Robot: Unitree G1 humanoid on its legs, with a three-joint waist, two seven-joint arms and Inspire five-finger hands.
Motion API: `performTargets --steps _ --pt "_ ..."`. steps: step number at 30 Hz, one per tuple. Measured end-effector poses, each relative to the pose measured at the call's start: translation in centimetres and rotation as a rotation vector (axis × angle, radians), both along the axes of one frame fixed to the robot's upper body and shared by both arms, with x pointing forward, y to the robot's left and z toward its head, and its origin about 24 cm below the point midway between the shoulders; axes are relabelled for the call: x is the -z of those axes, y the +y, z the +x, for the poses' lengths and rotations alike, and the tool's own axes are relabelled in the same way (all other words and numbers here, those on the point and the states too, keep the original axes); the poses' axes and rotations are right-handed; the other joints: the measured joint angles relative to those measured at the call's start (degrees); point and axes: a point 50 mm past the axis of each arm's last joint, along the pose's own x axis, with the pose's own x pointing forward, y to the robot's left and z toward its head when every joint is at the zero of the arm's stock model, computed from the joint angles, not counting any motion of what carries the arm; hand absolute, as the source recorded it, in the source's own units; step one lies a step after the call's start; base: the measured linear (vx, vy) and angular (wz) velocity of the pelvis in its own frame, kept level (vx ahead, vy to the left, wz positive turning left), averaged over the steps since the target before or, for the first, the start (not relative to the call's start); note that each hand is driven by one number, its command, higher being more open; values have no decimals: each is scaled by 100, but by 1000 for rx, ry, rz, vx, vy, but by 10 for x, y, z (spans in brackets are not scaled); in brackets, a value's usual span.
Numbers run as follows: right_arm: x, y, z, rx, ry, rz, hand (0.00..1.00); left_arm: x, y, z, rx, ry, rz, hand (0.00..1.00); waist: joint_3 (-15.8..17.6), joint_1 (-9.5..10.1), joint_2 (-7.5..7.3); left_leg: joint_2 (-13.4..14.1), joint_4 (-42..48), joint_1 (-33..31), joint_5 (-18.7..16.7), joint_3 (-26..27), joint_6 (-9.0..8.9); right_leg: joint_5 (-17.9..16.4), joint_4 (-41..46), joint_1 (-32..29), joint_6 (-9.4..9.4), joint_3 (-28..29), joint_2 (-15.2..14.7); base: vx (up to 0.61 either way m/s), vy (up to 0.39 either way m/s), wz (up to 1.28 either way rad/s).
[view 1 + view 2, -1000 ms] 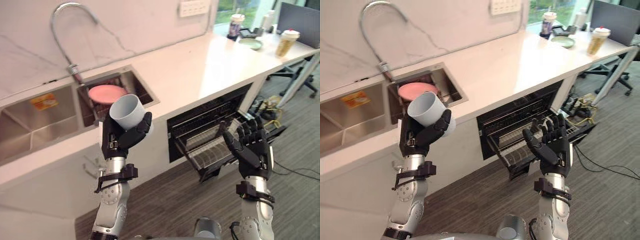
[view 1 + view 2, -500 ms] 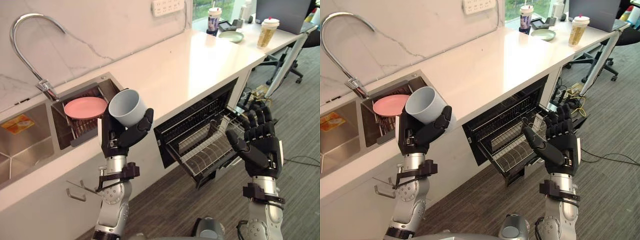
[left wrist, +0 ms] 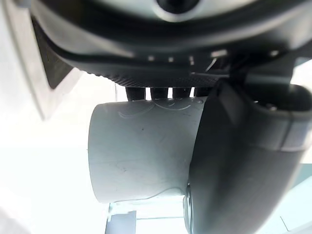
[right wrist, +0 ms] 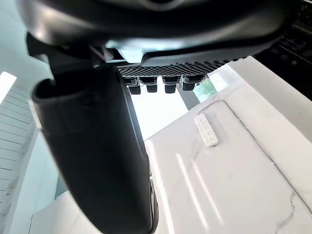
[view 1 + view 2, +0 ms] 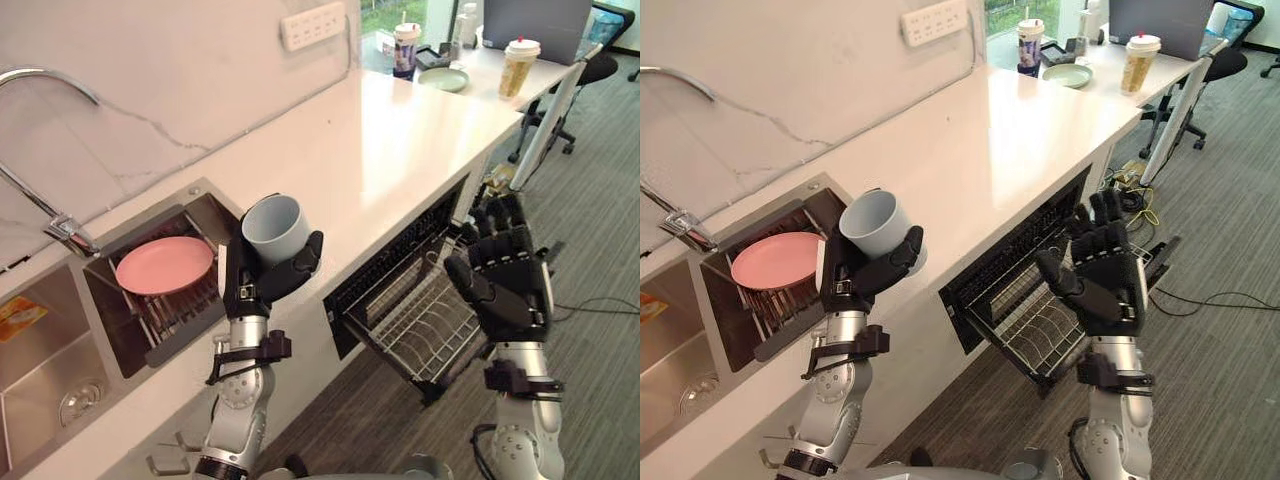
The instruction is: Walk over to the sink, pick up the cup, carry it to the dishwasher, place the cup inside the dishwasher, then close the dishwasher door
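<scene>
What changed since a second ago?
The camera moved: the view swung away from the sink toward the open dishwasher. Nothing was taken or let go. The left hand still grips the cup; the right hand stays open, raised before the pulled-out rack. The pink plate stays in the sink.

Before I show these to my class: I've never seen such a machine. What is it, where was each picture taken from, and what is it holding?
It is a humanoid robot with two arms. The two wide pictures come from cameras in its head, looking down; the two close ones from cameras on its wrists. Its left hand is curled round a pale grey-blue round cup, mouth up, beside the white stone counter; the left wrist view shows that cup close up. Its right hand is open and empty, raised near the pulled-out wire rack of the open dishwasher. A round pink plate lies in the steel sink.
</scene>
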Motion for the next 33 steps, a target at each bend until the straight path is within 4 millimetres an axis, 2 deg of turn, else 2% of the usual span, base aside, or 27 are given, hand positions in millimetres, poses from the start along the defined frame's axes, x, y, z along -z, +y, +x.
performTargets --steps 5,9,15,21,31,33 --pt "3 25 4 -174 -12 35 100 1 3 1 -14 11 27 0 21 2 -51 -51 -82 55 -32 114 52 279 -365 122 18 -2 40 42 80 -11" --pt "2 43 9 -329 -14 72 100 -3 -3 2 -24 -25 169 0 62 -7 -190 -37 -83 55 -35 241 58 477 -666 156 3 11 137 -14 38 -16" --pt "-7 57 19 -444 -37 43 100 -11 -11 10 -67 -101 373 0 62 -4 -230 -44 -124 52 -3 341 94 624 -894 157 -1 19 180 -44 26 -10" --pt "-16 64 29 -417 -22 -48 100 -18 -19 14 -59 -162 468 0 60 -5 -248 -45 -195 53 69 406 124 788 -1034 155 -24 21 222 -14 9 -5" --pt "-19 81 37 -399 21 -134 100 -20 -28 14 -5 -194 498 0 48 6 -341 -78 -272 57 155 420 169 915 -1220 205 -29 -19 240 -7 5 -1" --pt "-22 87 41 -376 31 -171 100 -24 -33 18 49 -193 524 0 47 13 -342 -81 -275 58 184 378 176 917 -1223 222 -27 -60 240 -23 2 8"
